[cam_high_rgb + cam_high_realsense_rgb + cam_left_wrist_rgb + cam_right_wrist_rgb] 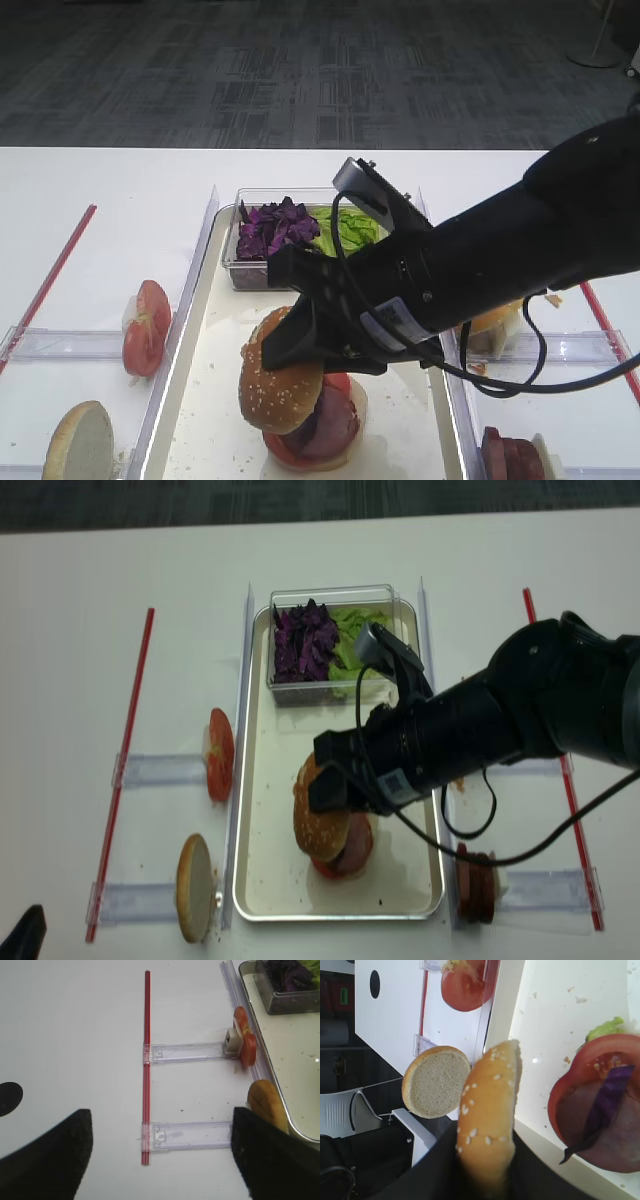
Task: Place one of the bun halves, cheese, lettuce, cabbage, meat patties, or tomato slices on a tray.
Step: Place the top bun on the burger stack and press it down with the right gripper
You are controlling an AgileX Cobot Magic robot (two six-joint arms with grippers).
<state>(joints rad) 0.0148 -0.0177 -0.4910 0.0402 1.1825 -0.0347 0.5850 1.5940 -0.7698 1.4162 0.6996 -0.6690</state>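
Note:
My right gripper (300, 340) is shut on a sesame-seeded bun top (280, 385), held on edge over the cream tray (220, 370). In the right wrist view the bun top (487, 1115) stands between the jaws, just left of a stack: a tomato slice (600, 1050), a meat patty (620, 1135), a purple cabbage strip (605, 1105) and a bit of lettuce (605, 1027). I cannot tell whether bun and stack touch. My left gripper (161, 1120) hangs open over the bare table left of the tray (295, 1075), holding nothing.
A clear box at the tray's far end holds cabbage (272, 228) and lettuce (350, 228). Left of the tray stand tomato slices (145, 325) and a cut-face bun half (80, 440). Meat patties (510, 455) sit to its right. Red strips (55, 270) edge the work area.

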